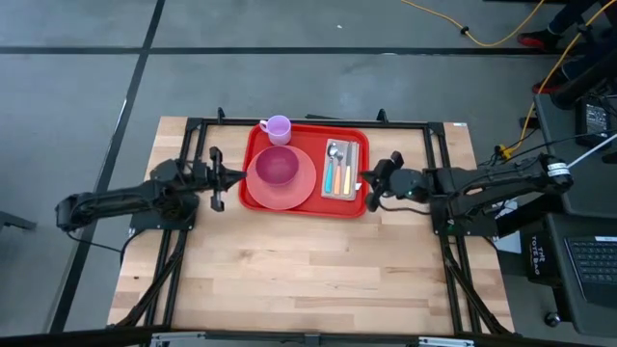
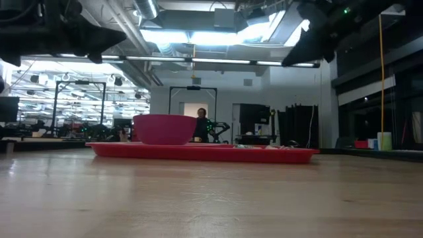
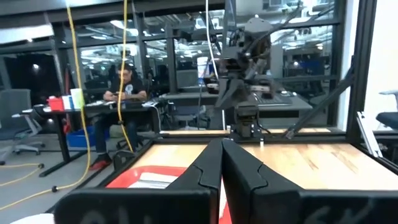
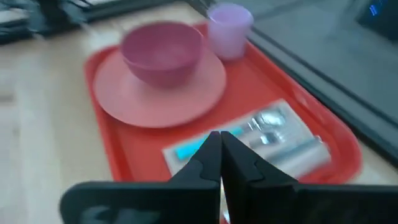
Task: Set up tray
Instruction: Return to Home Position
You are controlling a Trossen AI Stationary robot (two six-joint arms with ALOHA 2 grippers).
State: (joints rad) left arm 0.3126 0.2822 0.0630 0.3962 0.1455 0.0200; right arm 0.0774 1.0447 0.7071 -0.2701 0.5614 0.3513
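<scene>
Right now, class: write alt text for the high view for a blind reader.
A red tray on a table holds a pink plate with a bowl, a lilac cup and cutlery on a napkin. The left gripper and right gripper flank it.

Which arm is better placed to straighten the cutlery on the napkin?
Probably the right arm: its shut jaws hang at the tray edge beside the napkin; the left arm sits beyond the plate.

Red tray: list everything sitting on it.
On the tray: a pink plate carrying a magenta bowl, a lilac cup at a corner, and a napkin holding three utensils. The plate's middle under the bowl is hidden.
</scene>
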